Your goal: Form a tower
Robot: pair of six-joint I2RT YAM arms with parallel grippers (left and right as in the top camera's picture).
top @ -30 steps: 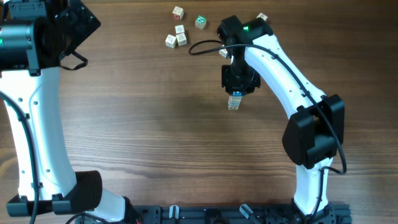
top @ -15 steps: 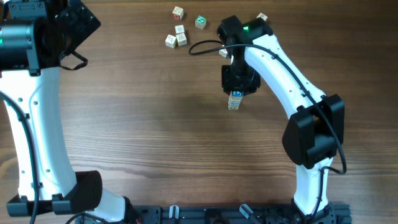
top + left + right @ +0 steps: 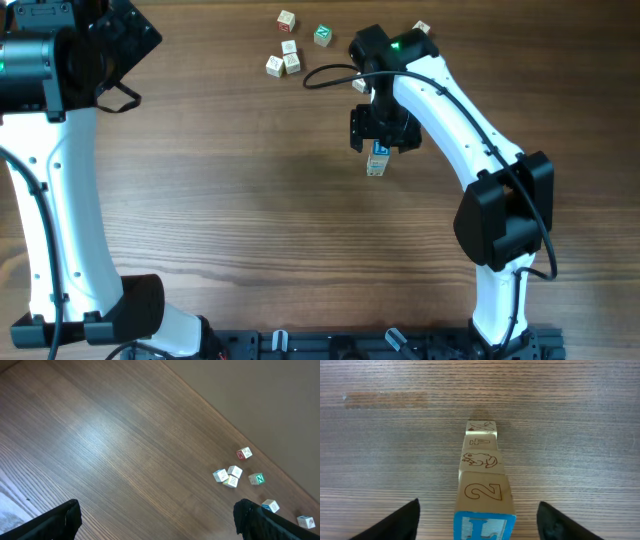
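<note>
Over the desk [image 3: 230, 220], the right tool [image 3: 378, 138] has widened since a second ago, open and clear of the tower [image 3: 481, 460] standing mid-desk; left tool [image 3: 157, 527] gapes empty. Placing step done, I judge; next, lift straight, fetch a loose cube [image 3: 322, 36].

A brown wood-grain table [image 3: 250, 220], softly lit, ends at a plain dull-brown backdrop [image 3: 260, 390].

The right arm [image 3: 440, 110], right of frame, has white shells between black joints, a green light [image 3: 397, 45] near its top and a looping black cable [image 3: 325, 73]. The left arm [image 3: 50, 200], at the left edge, matches. End effector fingers [image 3: 395, 522] are black.
</note>
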